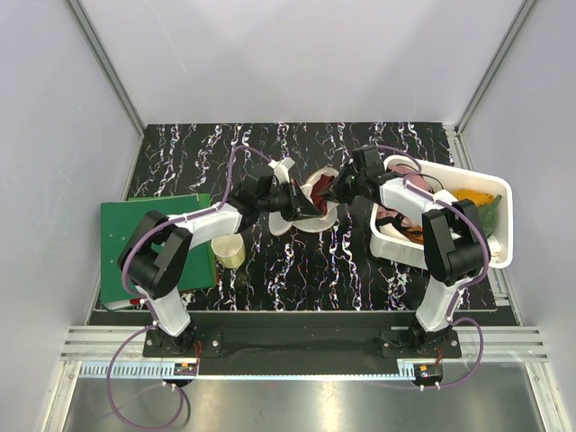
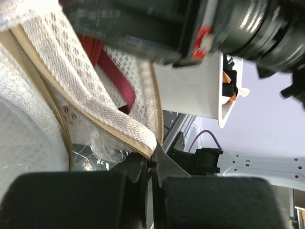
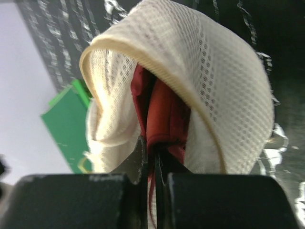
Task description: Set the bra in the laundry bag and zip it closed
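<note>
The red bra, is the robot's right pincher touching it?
Touching. The right wrist view shows the right gripper pinched shut on a fold of the bra, which pokes from the open mouth of the laundry bag.

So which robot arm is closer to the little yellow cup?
Left. The left arm runs right beside the cup; the right arm stands far across, past the laundry bag.

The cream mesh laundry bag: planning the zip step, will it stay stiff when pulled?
Probably floppy: the round cream mesh laundry bag folds where the left tool pinches its rim. Likely light: its open mesh drapes around the maroon fabric bra.
</note>
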`<move>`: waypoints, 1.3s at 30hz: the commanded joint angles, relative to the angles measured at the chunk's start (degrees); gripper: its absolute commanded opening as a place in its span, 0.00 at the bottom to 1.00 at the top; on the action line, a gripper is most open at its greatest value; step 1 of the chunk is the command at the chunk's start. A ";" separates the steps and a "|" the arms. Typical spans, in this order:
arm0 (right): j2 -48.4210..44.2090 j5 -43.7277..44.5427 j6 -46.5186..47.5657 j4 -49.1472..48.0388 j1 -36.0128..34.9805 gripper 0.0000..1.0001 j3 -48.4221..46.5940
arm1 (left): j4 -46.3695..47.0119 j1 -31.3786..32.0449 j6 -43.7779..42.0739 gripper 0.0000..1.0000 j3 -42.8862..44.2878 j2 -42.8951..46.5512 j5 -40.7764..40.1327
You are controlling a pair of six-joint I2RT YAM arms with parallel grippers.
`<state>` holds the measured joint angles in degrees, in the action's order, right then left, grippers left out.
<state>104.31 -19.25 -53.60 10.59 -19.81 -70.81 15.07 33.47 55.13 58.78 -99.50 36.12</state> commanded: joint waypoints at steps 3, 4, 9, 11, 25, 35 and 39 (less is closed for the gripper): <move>-4.12 6.15 12.36 -1.72 -1.46 0.00 2.43 | -1.78 -2.79 -0.99 0.00 0.63 2.47 1.68; -3.59 5.89 13.78 -0.76 -1.54 0.00 1.82 | -2.84 -3.76 -2.04 0.00 0.63 3.08 1.15; 0.10 4.56 20.99 12.51 -1.46 0.11 -6.08 | -10.66 -4.91 -6.88 0.00 2.64 2.91 0.79; 1.33 4.57 22.39 17.67 -1.54 0.21 -8.11 | -11.03 -5.00 -7.32 0.00 2.57 2.12 0.88; -2.79 11.34 33.56 41.53 -1.81 0.70 -23.67 | -14.63 -4.91 -10.93 0.00 3.88 3.18 -0.79; -0.07 11.86 26.02 39.43 -1.46 0.45 -22.72 | -16.29 -4.56 -12.24 0.00 3.97 4.41 -1.31; -0.60 12.21 24.60 37.84 -1.46 0.43 -20.43 | -16.57 -4.56 -12.51 0.00 4.14 4.32 -1.40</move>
<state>104.97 -8.88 -26.28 50.19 -21.17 -92.92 -1.72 28.75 43.92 60.42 -97.60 35.29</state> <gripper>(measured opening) 0.434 0.016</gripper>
